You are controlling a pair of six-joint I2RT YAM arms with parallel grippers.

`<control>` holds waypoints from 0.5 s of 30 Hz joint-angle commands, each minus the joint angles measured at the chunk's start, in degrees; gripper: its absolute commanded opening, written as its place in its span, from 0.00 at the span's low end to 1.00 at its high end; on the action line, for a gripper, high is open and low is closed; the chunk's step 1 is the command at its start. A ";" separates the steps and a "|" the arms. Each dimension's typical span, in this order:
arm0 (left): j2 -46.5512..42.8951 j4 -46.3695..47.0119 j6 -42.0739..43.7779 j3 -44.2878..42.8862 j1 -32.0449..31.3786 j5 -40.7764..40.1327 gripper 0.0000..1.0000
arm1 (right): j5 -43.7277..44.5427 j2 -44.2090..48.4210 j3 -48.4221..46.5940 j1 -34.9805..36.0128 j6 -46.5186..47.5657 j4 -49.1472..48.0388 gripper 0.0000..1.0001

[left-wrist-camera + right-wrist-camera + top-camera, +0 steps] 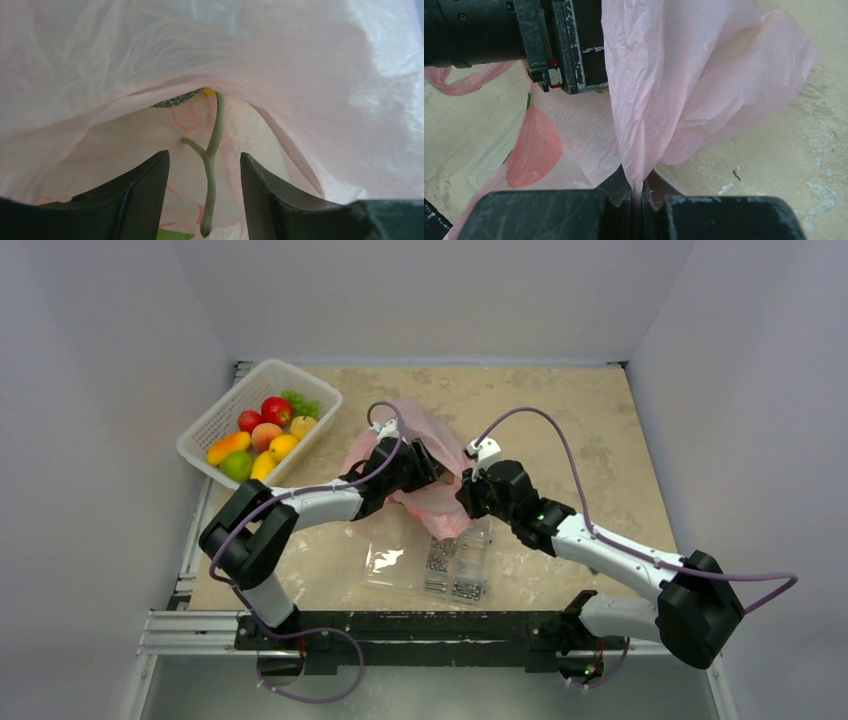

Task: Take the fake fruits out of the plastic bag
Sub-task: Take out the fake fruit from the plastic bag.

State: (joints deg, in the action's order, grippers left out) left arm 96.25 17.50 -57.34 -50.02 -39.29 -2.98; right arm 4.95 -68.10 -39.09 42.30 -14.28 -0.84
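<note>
So far: a batch of fake fruits (265, 435) lies in the white basket (205, 435) at the far left; you can take that part as done, by my judgement.
Left to do: at least the melon (177, 100) sits inside the plastic bag (300, 75). Only a netted grey-green sliver shows under a fold. A yellow speck beside it cannot be identified.
Bag position: middle of the table (580, 430), between your two arms, just beyond the clear case of screws (460, 560).
Bag mouth: faces the left gripper (204, 155).
Left gripper: reached into the mouth, jaws partly apart, nothing gripped. The green stem (216, 125) runs between them and, as far as it shows, touches neither.
Right gripper (636, 192): closed tight on a pleat of the bag's film, holding that edge.
Stem axis: lies along your left gripper's line of reach. The free end is nearest the wrist camera, the far end runs toward the melon, and a short twig branches left.
Melon axis: ball-shaped and mostly hidden, so you cannot tell which way it points.
</note>
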 commanded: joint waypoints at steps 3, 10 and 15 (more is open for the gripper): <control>1.29 -3.28 4.57 -5.66 0.09 0.21 0.40 | 0.56 2.55 -1.24 -0.05 0.83 -1.17 0.00; -1.36 -10.87 8.27 -8.82 0.00 -1.01 0.00 | 2.60 2.43 -1.68 -0.04 1.14 -0.35 0.00; -6.74 -16.56 9.96 -8.28 0.00 -1.85 0.00 | 2.84 1.60 -1.49 -0.03 1.07 -2.02 0.00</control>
State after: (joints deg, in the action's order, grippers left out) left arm 95.55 6.59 -50.50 -57.01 -39.29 -3.53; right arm 6.48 -66.74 -39.09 42.30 -14.04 -0.54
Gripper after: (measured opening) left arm 0.025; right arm 0.005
